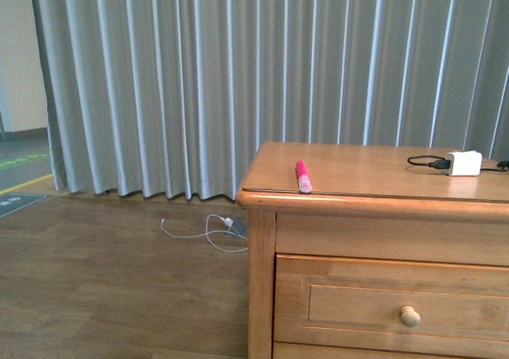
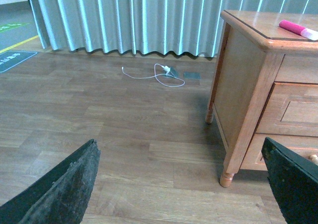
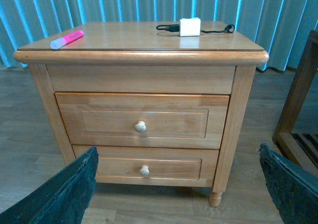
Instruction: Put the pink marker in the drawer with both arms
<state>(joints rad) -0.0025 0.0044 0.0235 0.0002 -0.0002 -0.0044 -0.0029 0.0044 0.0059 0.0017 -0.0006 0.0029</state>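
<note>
The pink marker (image 1: 303, 176) lies on top of the wooden cabinet (image 1: 262, 239), near its front left edge; it also shows in the left wrist view (image 2: 297, 29) and the right wrist view (image 3: 66, 39). The upper drawer (image 3: 99, 122) is shut, with its round pale knob (image 3: 141, 127) facing me; its front also shows in the front view (image 1: 350, 311). My left gripper (image 2: 181, 184) is open and empty, low over the floor left of the cabinet. My right gripper (image 3: 179, 184) is open and empty, in front of the cabinet. Neither arm shows in the front view.
A white charger block (image 1: 464, 163) with a black cable sits at the back right of the cabinet top. The lower drawer (image 3: 169, 167) is shut. A white cable (image 1: 211, 233) lies on the wooden floor by the grey curtain (image 1: 238, 80). Another wooden frame (image 3: 298, 100) stands right of the cabinet.
</note>
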